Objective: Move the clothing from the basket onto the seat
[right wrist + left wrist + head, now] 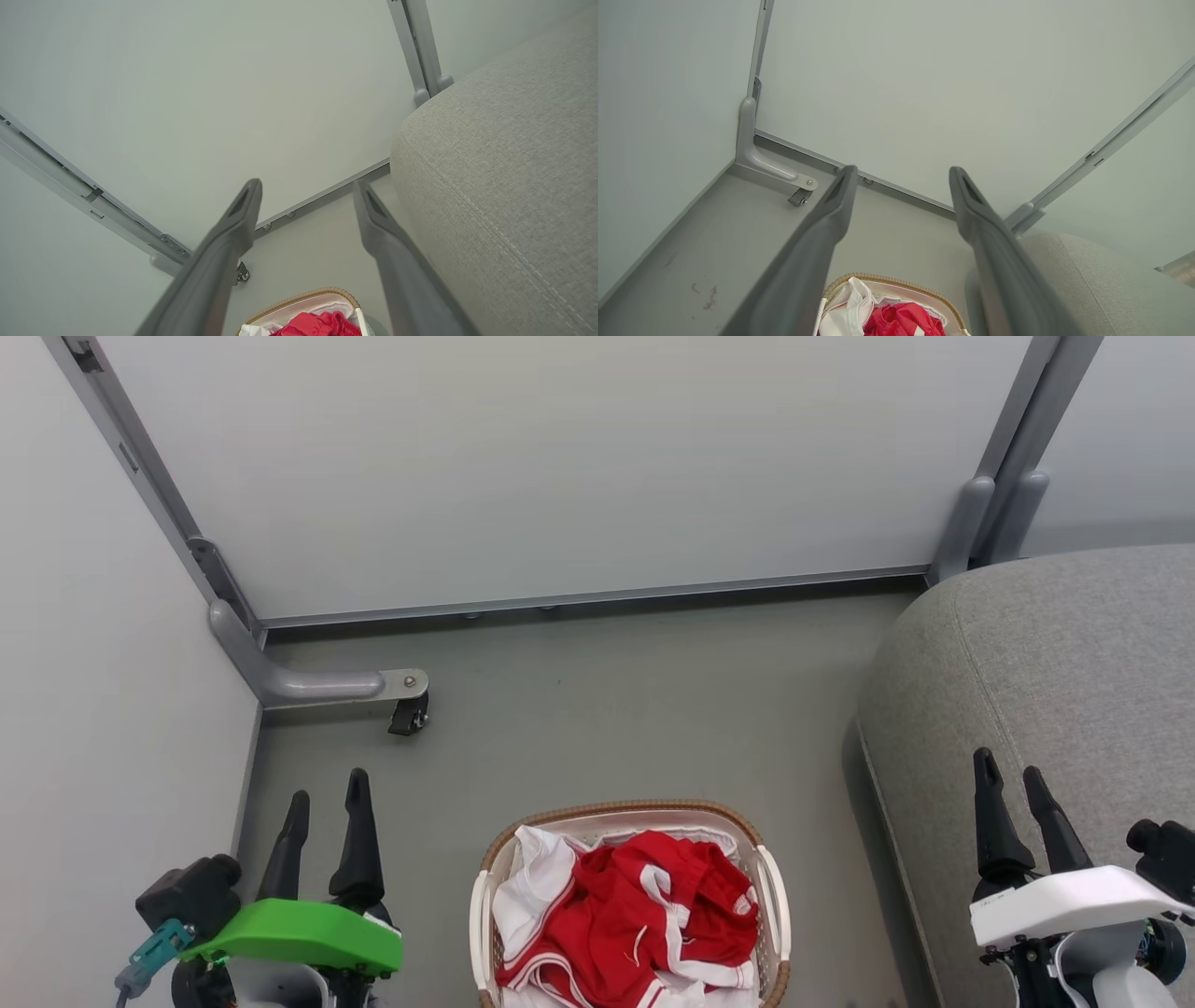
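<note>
At the far left of the head view a pale wall panel [93,663] runs down the frame, and from its corner post a grey bracket foot [317,686] reaches out over the grey floor [607,709], ending in a small dark caster [408,717]. Below it, at the lower left, the left gripper [328,784] points up the frame above its green housing, its two dark fingers parted with bare floor showing between them and nothing held. In the left wrist view the left gripper [903,169] shows the same wide gap, with the basket [887,280] low between the fingers. At the bottom centre of the head view the basket [635,807] stands on the floor, its far brown woven rim in frame and its near end cut off by the lower edge. The clothing [644,905] lies heaped inside it, red with white stripes, with a white cloth [532,882] bunched against the basket's left side. To the right, just beside the basket but apart from it, the seat [1055,672] fills the right edge with its rounded grey corner and seam. At the lower right the right gripper [1008,762] hovers over the seat, fingers spread and empty. In the right wrist view the right gripper [307,183] is likewise apart, with the clothing [322,324] at the bottom edge and the seat [504,163] at the right.
</note>
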`<state>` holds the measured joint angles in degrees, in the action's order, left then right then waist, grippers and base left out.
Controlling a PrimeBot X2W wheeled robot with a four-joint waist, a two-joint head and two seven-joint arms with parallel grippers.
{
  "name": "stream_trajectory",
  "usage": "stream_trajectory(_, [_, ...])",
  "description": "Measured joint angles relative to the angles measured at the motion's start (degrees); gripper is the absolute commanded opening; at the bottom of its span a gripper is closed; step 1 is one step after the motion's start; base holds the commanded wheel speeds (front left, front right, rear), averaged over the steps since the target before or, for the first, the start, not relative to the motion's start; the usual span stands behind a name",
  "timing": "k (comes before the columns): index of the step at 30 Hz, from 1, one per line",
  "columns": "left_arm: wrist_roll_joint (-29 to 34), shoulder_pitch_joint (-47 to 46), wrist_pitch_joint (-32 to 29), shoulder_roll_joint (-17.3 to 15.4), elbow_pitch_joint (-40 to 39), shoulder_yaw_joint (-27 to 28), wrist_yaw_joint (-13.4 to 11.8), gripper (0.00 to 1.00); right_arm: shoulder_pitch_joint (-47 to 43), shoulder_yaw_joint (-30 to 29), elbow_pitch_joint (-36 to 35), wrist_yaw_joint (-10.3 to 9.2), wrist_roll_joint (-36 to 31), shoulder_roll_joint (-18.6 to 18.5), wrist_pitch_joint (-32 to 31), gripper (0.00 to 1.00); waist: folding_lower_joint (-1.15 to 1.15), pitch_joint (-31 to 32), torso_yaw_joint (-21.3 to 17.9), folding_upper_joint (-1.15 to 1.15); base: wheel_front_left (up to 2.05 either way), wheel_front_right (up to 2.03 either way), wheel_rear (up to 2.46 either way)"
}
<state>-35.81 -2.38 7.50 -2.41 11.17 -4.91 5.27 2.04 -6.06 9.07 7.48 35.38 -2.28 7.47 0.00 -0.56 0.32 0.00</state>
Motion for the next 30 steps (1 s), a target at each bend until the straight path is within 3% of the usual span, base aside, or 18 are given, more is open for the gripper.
stream_trajectory(30, [14.7,0.4,4.2,-0.1,5.0,-0.6,-0.2,1.0,-0.4,0.0,0.4,0.0,-17.2,-0.3,4.2,1.0,0.0,0.1,0.4,0.0,0.0,0.0,0.0])
